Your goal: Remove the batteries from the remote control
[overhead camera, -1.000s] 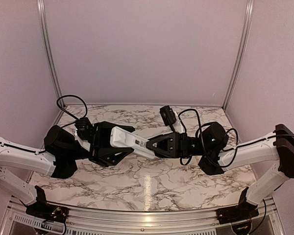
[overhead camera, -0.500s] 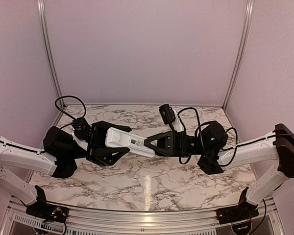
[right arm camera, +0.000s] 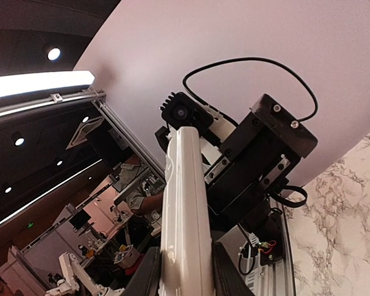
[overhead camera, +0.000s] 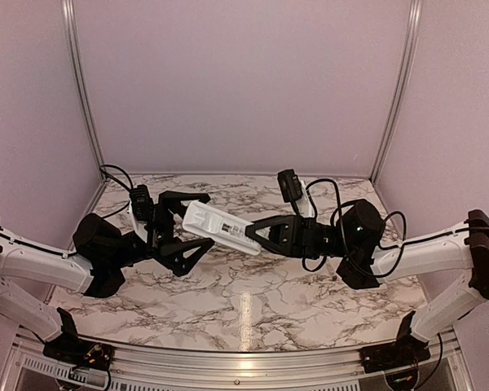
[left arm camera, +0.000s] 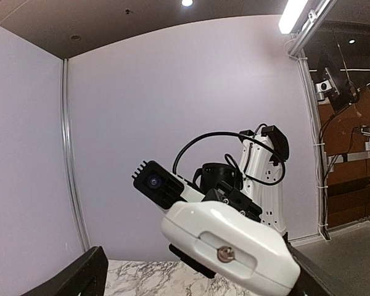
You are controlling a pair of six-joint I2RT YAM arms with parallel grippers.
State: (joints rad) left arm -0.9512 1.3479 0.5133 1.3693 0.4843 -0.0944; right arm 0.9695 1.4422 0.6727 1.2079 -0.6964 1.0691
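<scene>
I'm looking down on a marble-patterned tabletop (overhead camera: 253, 309) closed in by plain lilac walls (overhead camera: 244, 81).

Nearest me, the left arm (overhead camera: 33, 265) and the right arm (overhead camera: 428, 252) come up from the near edge. They reach inward, and their tools meet above the middle of the tabletop, a little left of centre.

The left gripper (overhead camera: 210, 219) stands wide open and holds nothing. One finger is on the far side of the remote control (overhead camera: 222, 229) and one is on the near side. In my left wrist view a dark finger (left arm camera: 74, 277) sits low in the left corner, and the remote control's blunt white end (left arm camera: 228, 246) fills the gap. That end is apart from this finger. Whether it touches the other one I cannot tell. It shows a shallow recess with what looks like a small screw (left arm camera: 224, 251).

The right gripper (overhead camera: 257, 232) is clamped on the remote control's other end and carries it clear of the tabletop. It lies roughly level, slanted so that its free end points toward the far left corner. In my right wrist view the pads (right arm camera: 147, 271) press on both sides of the slim white body (right arm camera: 185, 209).

Beyond that body I see the left wrist's black housing (right arm camera: 265, 154), its small camera (right arm camera: 182, 113) facing me, and a looped black cable (right arm camera: 253, 61) against the far wall.
</scene>
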